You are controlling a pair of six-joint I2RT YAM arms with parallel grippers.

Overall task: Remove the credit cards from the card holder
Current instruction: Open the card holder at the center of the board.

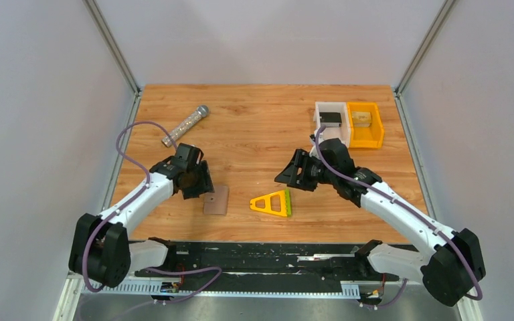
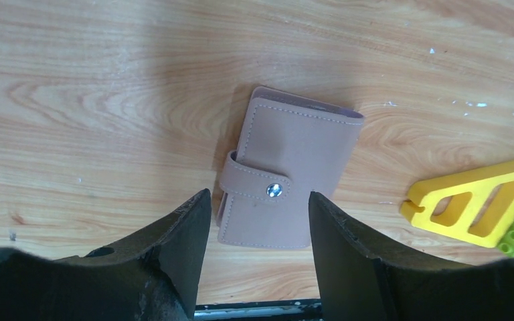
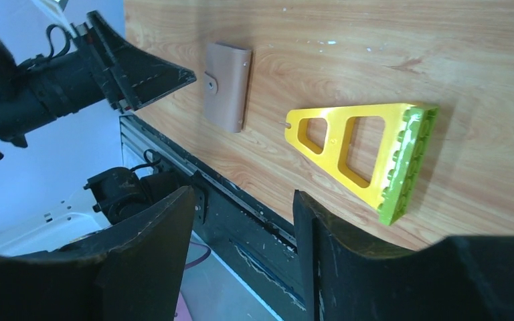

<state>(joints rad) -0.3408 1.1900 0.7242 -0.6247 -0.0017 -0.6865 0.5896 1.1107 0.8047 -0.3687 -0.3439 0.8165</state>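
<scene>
The card holder [image 1: 215, 199] lies flat and folded shut on the wooden table, brownish face up, its strap fastened by a metal snap [image 2: 274, 190]. It also shows in the left wrist view [image 2: 288, 160] and the right wrist view [image 3: 226, 87]. The credit cards are hidden. My left gripper [image 1: 201, 182] hovers just left of and above the holder, open, with nothing between its fingers [image 2: 260, 200]. My right gripper [image 1: 288, 175] is raised over the table's middle, pointing left, open and empty [image 3: 244, 197].
A yellow-and-green triangular frame [image 1: 273, 202] lies right of the holder. A white bin [image 1: 331, 120] and a yellow bin [image 1: 365, 125] stand at the back right. A silver cylinder [image 1: 185, 126] lies at the back left. The table's near edge is a black rail [image 1: 268, 257].
</scene>
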